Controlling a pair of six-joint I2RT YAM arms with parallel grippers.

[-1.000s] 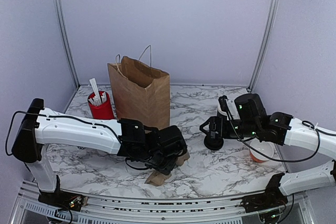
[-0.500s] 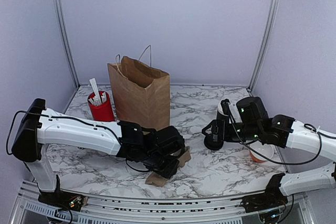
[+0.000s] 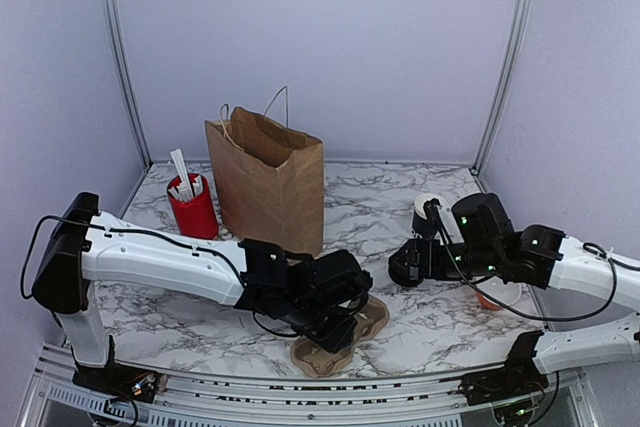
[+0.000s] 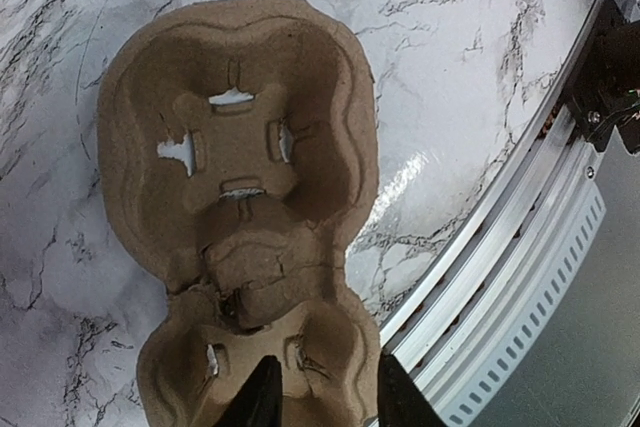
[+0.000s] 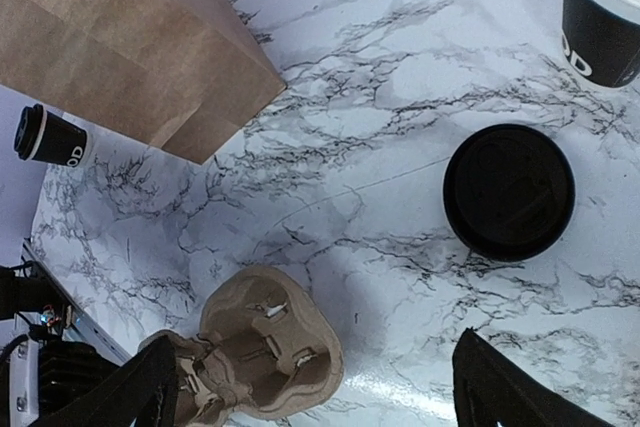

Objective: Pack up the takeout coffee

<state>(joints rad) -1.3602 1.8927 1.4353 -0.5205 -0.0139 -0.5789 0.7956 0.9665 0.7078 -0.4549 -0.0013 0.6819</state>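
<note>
Over the last second the brown moulded-pulp two-cup carrier (image 4: 240, 167) has been brought down from a tipped, edge-on pose. It has been laid flat on the marble-patterned worktop (image 5: 350, 97), wells upward, in front of the brown paper bag with handles (image 3: 268, 182) and farther from it than before. Its near end is held between the fingers of the left pincer (image 4: 325, 362), which is set narrow on it. The carrier can be judged ready to receive a cup, although nothing has yet been seated in it.

The right pincer (image 5: 318, 342) is spread wide and holds nothing. It has been kept to the right of the bag, near a loose black plastic lid (image 5: 508, 192).

The takeout coffee, a small black paper cup with white print and a black lid (image 5: 50, 137), is seen only by the right wrist camera, just beside the bag's left front corner and well apart from both pincers. It is judged to be standing upright, long axis vertical and lid uppermost; its apparent lean matches the bag's and is put down to the camera angle. In the overhead view it cannot be made out.
</note>
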